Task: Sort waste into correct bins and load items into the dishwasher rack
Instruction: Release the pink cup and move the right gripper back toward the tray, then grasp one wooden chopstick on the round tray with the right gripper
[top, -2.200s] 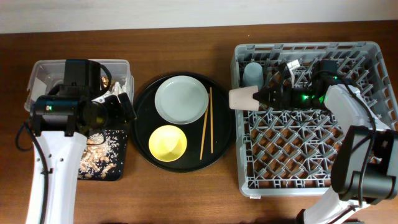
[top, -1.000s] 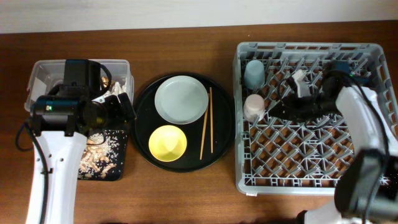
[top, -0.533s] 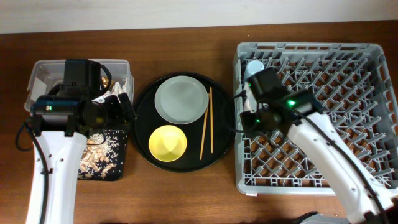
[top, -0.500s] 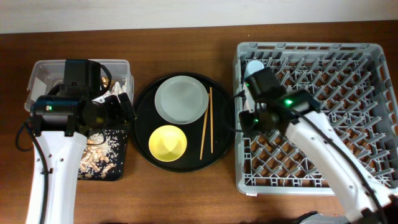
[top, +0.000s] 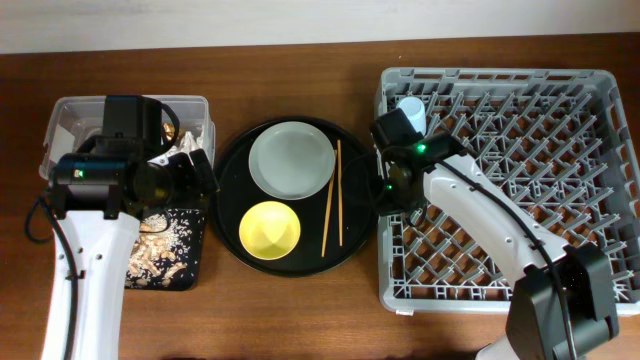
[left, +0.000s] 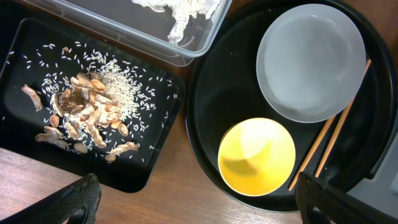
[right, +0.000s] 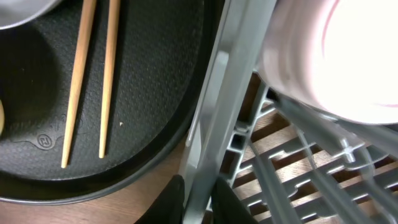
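1. The left gripper (left: 208, 205) hovers above the spot where the shallow black rectangular tray (left: 163, 155) meets the large round black tray (left: 211, 106). Its fingers (left: 78, 202) are spread wide, with nothing between them.
2. From where I stand, the black rectangular tray holds a heap of loose beige food scraps (left: 87, 115), with rice-like grains scattered around it.
3. Just behind that tray sits the clear rectangular plastic tub (left: 155, 46), with crumpled white tissue (left: 177, 12) inside, up against its near wall.
4. On the round tray the pale grey round plate (left: 311, 59) lies at the back and the yellow bowl (left: 256, 155) in front of it, both upright and bare inside. They sit just beside each other.
5. The pair of thin wooden chopsticks (left: 326, 146) lies side by side along the plate's right edge, on the round tray's floor.
6. The right arm reaches over the left wall of the large square grey plastic crate (top: 590, 180), the pegged dishwasher rack, which sits to the right of the round tray on the brown wooden table (top: 300, 60).
7. The right gripper (right: 199, 202) hangs right over that crate wall. Its fingers are drawn close together with only a slim gap, and nothing is held.
8. The small pink cup (right: 336, 56) rests inside the crate just past that wall. The arm hides it from above.
9. The small light-blue cup (top: 411, 107) stands in the crate's back-left corner.
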